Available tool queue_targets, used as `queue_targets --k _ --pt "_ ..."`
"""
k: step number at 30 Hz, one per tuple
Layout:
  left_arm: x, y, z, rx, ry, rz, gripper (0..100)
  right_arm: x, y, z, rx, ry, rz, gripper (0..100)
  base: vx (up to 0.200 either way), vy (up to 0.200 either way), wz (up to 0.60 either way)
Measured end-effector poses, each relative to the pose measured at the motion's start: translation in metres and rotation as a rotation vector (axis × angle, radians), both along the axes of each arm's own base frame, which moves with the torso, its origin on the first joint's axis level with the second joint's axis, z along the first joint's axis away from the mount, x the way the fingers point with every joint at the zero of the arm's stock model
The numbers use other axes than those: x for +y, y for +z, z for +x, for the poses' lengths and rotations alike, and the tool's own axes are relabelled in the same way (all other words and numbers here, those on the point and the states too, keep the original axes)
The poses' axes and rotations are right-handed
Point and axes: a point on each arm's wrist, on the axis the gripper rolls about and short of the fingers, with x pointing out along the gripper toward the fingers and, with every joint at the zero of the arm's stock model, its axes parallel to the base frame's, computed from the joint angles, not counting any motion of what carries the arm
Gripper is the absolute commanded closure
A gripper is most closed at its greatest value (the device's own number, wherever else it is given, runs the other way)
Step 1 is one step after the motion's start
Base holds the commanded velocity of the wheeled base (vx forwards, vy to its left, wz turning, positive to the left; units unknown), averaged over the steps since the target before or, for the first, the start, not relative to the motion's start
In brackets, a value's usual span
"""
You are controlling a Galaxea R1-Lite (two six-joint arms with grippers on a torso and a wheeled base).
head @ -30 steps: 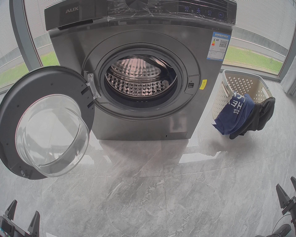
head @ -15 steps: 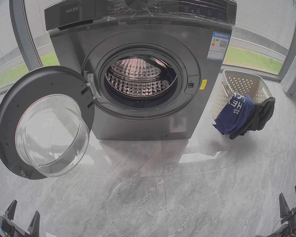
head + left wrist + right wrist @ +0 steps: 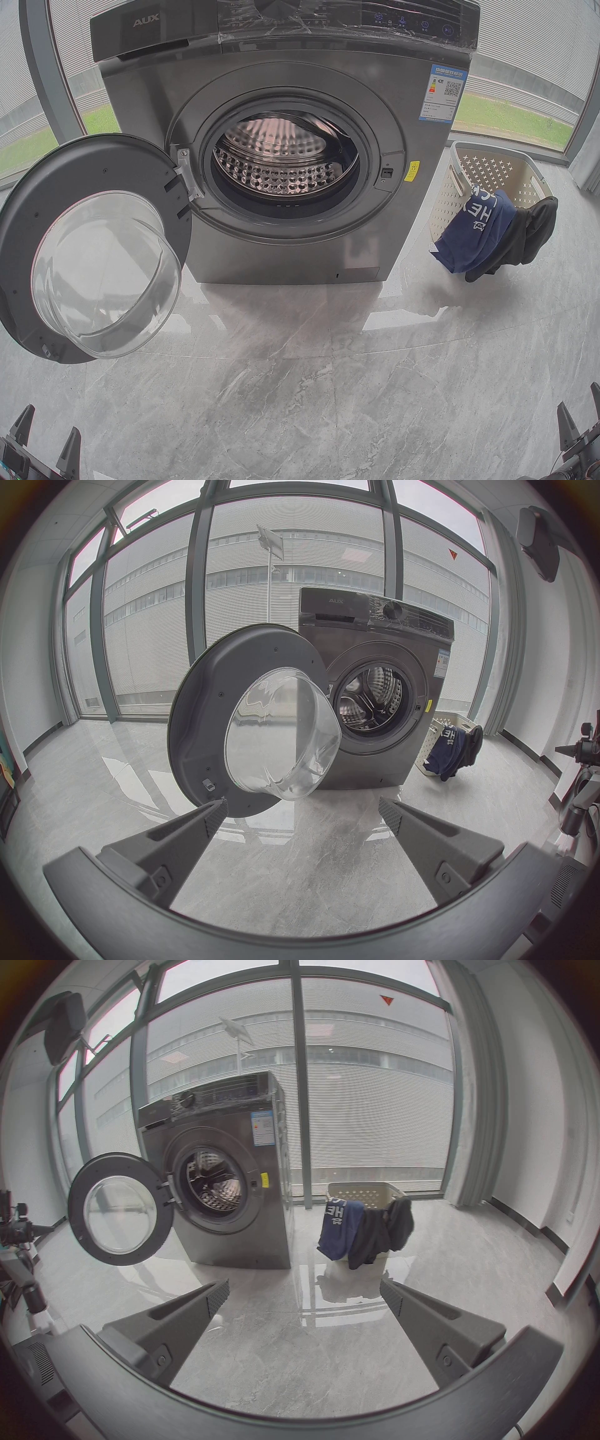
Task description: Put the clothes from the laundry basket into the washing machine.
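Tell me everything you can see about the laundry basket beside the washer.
The laundry basket is cream plastic, with a rounded rectangular rim, walls dotted with small perforations and a slotted handle on each side. It stands upright on the grey floor, to the right of the washing machine with a gap between them. A blue garment and a black garment are draped over its front rim and hang down outside.

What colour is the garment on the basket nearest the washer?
Navy blue garment with white print; clearest in head view.
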Motion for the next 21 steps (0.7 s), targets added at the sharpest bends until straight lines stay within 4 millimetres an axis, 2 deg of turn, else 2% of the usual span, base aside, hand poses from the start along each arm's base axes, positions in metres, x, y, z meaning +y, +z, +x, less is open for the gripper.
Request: queue_targets --k 1,21 --pt "0.0 0.0 0.0 0.0 0.0 0.0 0 0.0 0.0 0.0 0.0 0.0 -0.001 0 0.0 0.0 0.0" --pt "0.0 0.0 0.0 0.0 -0.001 0.005 0 0.0005 0.0002 0.0 -0.001 0.022 -0.041 0 0.0 -0.2 0.0"
